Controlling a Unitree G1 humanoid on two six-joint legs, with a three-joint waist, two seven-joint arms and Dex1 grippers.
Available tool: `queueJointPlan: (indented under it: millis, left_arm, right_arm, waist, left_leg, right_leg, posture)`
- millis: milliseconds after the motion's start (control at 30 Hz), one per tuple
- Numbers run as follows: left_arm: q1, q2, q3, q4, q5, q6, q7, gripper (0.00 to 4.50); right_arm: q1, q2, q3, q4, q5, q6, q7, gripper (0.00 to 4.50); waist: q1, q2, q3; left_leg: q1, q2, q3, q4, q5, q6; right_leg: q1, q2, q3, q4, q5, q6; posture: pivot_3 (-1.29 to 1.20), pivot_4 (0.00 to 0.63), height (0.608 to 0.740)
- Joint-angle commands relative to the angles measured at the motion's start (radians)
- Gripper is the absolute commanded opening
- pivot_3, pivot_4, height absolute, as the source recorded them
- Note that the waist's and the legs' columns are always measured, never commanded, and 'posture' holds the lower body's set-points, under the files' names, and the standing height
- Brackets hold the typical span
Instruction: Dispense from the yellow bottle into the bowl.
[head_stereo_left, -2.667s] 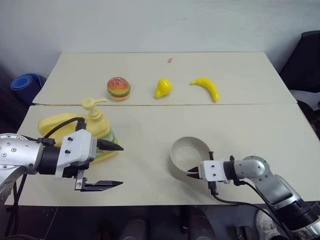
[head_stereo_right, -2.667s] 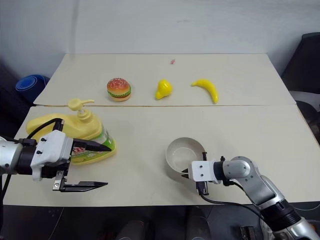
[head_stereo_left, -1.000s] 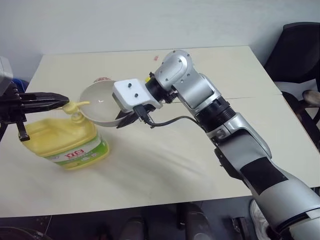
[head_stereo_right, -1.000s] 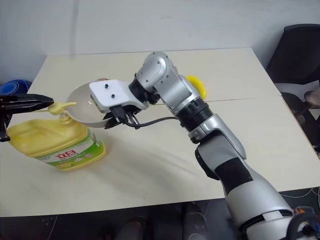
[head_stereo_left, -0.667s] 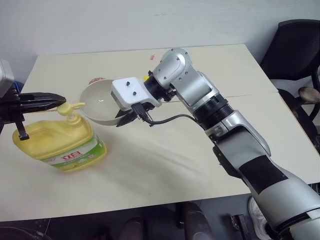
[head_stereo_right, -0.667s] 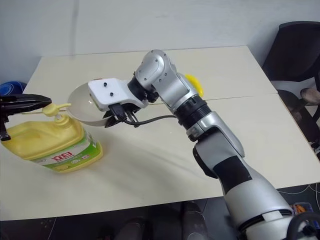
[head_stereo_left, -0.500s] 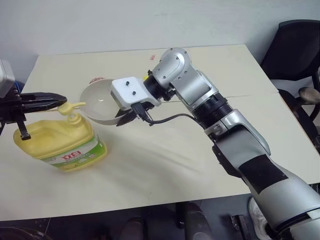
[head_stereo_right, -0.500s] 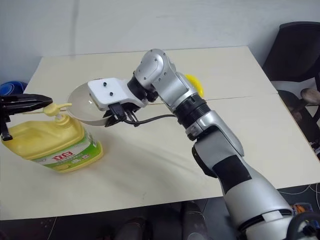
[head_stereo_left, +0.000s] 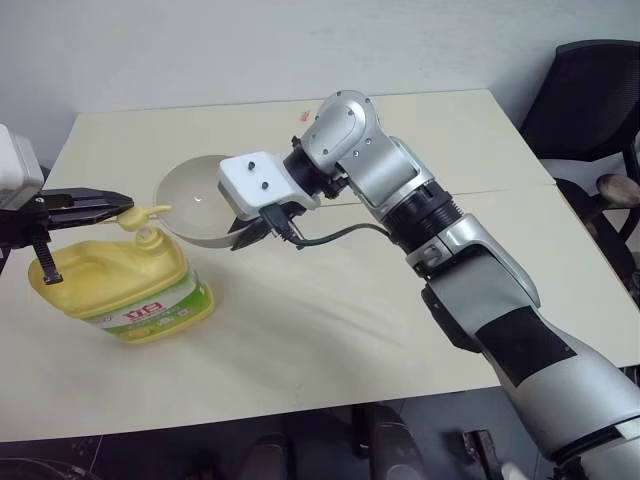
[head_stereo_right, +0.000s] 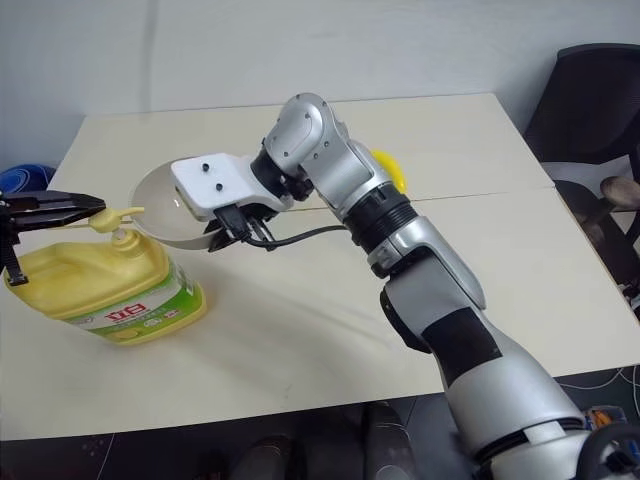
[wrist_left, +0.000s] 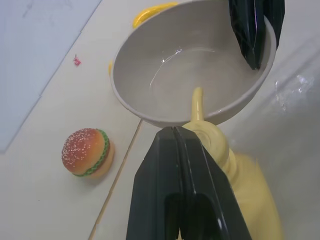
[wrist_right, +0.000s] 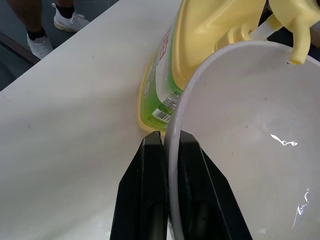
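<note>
Holding the bowl (head_stereo_left: 196, 205) rim-pinched in our right hand (wrist_right: 169, 150) under the yellow bottle (head_stereo_left: 118, 288) spout; left hand (head_stereo_left: 108, 208) pressed together atop the pump.

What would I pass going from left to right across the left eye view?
left end effector → yellow bottle → bowl → right end effector → black chair

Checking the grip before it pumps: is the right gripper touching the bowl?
Touching. In the right wrist view the right gripper has the bowl rim clamped between its two black fingers, one on each side of the wall, no gap.
</note>
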Motion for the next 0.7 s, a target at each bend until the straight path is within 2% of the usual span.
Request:
queueJointPlan:
  millis: [33, 533, 700]
  left_arm:
    - [0.068, -0.006, -0.108, 0.001, 0.078, -0.024, -0.026, 0.03]
    - [0.143, -0.016, -0.215, 0.006, 0.212, -0.185, -0.005, 0.03]
    - [0.168, -0.037, -0.253, 0.001, 0.253, -0.213, 0.02, 0.03]
  right_arm:
    - [-0.039, 0.01, -0.036, -0.014, 0.01, -0.01, 0.004, 0.0]
    - [-0.03, 0.019, -0.036, -0.044, 0.011, 0.021, 0.005, 0.0]
    - [-0.022, 0.018, -0.036, -0.061, 0.013, 0.033, 0.011, 0.0]
  waist:
    - [0.0, 0.001, 0.0]
    - [0.004, 0.012, -0.007]
    - [0.006, 0.02, -0.014]
  left_leg:
    - [0.0, 0.0, 0.0, 0.0, 0.0, 0.0]
    - [0.011, 0.001, 0.007, -0.004, 0.0, 0.0]
    - [0.011, 0.001, 0.008, -0.005, 0.0, 0.0]
  right_leg:
    - [0.0, 0.0, 0.0, 0.0, 0.0, 0.0]
    - [0.005, 0.0, 0.004, 0.002, -0.001, -0.001]
    - [0.005, -0.001, 0.004, 0.002, -0.001, -0.001]
  posture:
    - [0.0, 0.15, 0.74]
    - [0.0, 0.15, 0.74]
    - [0.0, 0.15, 0.74]
